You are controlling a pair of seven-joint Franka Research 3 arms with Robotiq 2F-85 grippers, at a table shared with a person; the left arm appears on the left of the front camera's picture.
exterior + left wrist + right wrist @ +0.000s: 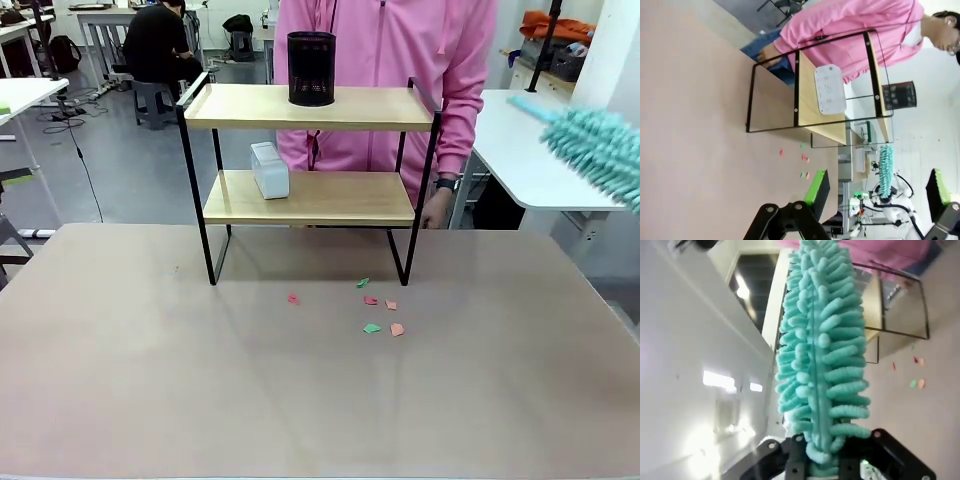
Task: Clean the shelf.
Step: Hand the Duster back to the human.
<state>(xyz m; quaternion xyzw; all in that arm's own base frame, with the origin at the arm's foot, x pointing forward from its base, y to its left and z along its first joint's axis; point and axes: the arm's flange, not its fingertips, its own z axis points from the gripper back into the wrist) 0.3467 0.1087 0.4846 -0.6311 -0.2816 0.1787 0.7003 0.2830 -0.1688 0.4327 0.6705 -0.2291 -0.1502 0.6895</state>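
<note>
shelf (310,107) upper centre, no readable print | right gripper (822,460) clamps teal duster (822,350) | left gripper (880,192) jaws wide, empty

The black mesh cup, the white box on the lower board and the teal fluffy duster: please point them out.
black mesh cup (311,68), front view, front wall.
white box (269,170), front view, front face.
teal fluffy duster (822,355), right wrist view, head's middle.
</note>
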